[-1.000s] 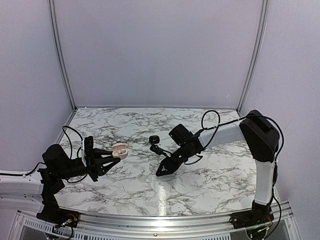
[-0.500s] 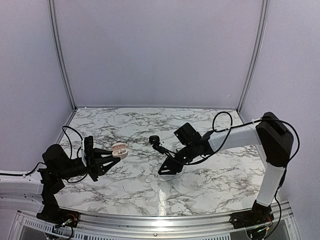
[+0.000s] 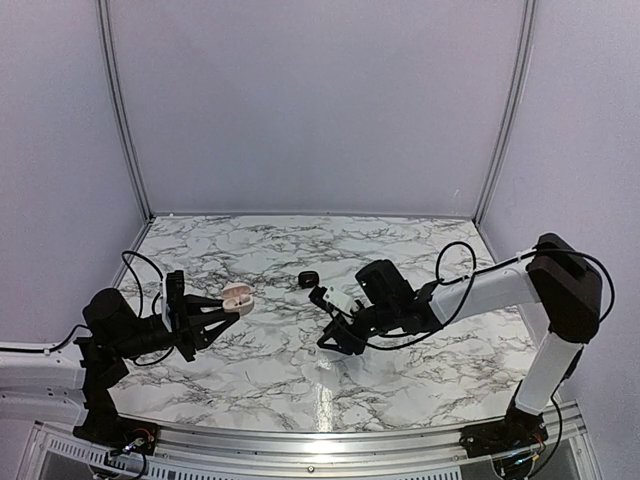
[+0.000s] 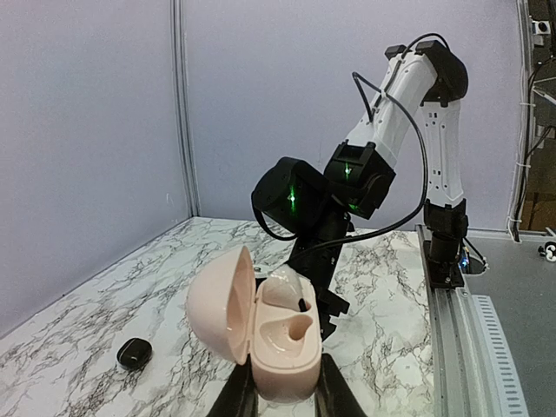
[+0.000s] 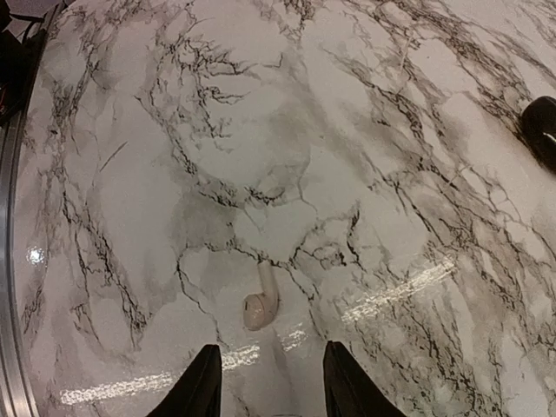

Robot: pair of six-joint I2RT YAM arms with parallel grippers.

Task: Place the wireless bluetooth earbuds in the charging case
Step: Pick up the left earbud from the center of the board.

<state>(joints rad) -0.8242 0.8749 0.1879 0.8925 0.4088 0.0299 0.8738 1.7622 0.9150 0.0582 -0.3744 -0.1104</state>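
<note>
My left gripper (image 4: 282,408) clamps the case (image 4: 261,334); right gripper (image 5: 271,387) gapes over the earbud (image 5: 261,304): light, slick; I'd pinch its stem.

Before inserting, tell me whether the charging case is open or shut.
Open: the charging case has its lid swung back, wells exposed.

High rear camera overlooks the white veined marble tabletop (image 3: 270,370); left wrist camera looks level beyond the left claw (image 4: 282,391); right wrist camera peers closely down.
</note>
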